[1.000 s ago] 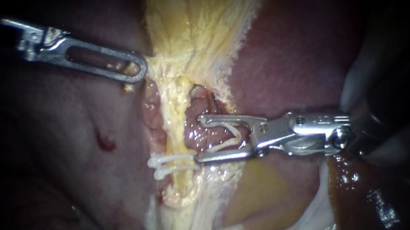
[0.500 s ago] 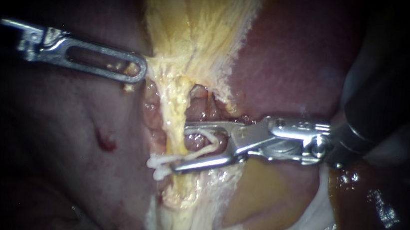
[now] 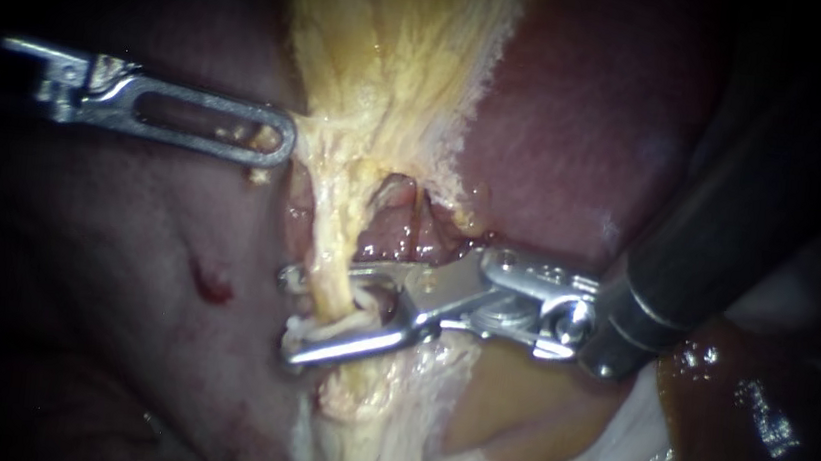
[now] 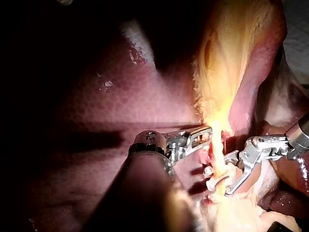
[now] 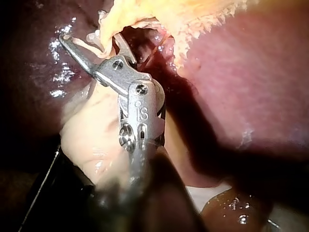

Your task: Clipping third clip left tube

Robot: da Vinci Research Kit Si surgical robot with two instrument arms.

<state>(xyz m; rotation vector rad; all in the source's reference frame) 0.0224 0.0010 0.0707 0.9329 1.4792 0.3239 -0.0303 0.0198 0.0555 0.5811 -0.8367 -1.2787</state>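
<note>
Since the frame 1 second back, my right instrument has slid across to the tube and now straddles it, where before its tips stopped short on the near side. Its jaws stand apart but grip the white clip loaded between them, and the clip's open arms lie around the yellow strand just above the seated clips (the lower jaw lies so close to those that I cannot separate them cleanly). My left instrument has not shifted. Its jaws are clenched on the edge of the yellow tissue higher up, drawing it taut. As I judge it, the job now is to close without hurry. I should check that both tips show past the far side of the tube so its whole width is inside. The jaws should sit square across it rather than slanted. A small gap from the seated clips should stop the latch fouling them, and the left traction should stay steady. In the right wrist view the tips do seem through. The main risk, I think, is catching the liver behind as the jaws close.
</note>
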